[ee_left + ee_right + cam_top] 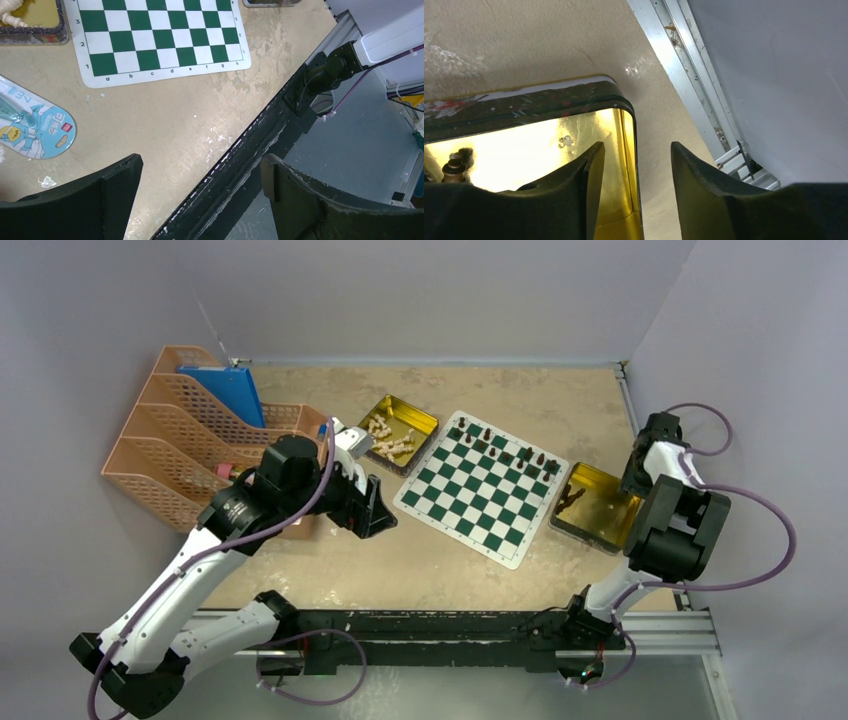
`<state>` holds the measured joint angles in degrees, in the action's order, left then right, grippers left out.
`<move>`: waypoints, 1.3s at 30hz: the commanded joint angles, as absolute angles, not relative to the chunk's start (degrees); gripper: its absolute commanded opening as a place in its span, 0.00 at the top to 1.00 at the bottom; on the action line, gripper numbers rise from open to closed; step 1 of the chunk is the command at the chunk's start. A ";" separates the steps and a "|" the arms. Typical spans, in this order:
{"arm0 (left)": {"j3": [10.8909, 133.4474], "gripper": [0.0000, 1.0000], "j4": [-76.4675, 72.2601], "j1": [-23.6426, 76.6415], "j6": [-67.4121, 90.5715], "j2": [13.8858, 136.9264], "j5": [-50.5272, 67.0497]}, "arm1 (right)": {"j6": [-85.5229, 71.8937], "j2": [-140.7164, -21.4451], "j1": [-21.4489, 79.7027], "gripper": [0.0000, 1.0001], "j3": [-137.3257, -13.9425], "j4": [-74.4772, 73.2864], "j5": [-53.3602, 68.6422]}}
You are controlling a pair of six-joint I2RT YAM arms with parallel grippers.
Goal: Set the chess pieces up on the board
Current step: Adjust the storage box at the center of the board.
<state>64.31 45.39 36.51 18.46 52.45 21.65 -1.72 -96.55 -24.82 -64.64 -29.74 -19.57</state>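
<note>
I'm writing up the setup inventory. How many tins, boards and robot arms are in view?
Tins: 2 (left tin, right tin)
Board: 1
Arms: 2 (left arm, right arm)
Total: 5

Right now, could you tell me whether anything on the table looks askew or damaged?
The board lies askew, turned diagonal to the edges of the table. The dark rim of the right gold tin looks scuffed and flecked with paint.
</note>
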 commanded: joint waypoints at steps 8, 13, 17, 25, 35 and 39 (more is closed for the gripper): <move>65.80 0.14 46.16 36.51 22.67 54.48 8.99 | -5.22 -94.43 -24.87 0.33 -78.26 -37.15 -22.78; 68.32 0.19 45.57 36.41 20.78 63.20 0.52 | -7.35 -94.77 -21.67 0.34 -86.06 -39.04 -18.73; 69.46 0.24 41.24 34.22 17.58 71.95 -3.11 | -9.40 -92.92 -13.02 0.31 -89.41 -38.25 -18.77; 77.56 0.33 30.95 32.54 9.84 89.01 -1.22 | -14.43 -85.80 -1.90 0.01 -84.43 -33.08 -9.59; 87.00 0.57 23.49 30.92 6.98 106.41 2.16 | -22.78 -74.51 -1.49 0.01 -83.40 -34.85 -12.55; 90.67 0.59 23.68 30.93 6.21 110.91 3.26 | -23.73 -74.36 -1.49 0.01 -83.85 -36.85 -8.58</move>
<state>85.89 27.42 31.07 8.29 108.73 0.71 -19.51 -74.35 -1.21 -82.17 -34.37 -10.55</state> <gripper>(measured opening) 0.415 0.987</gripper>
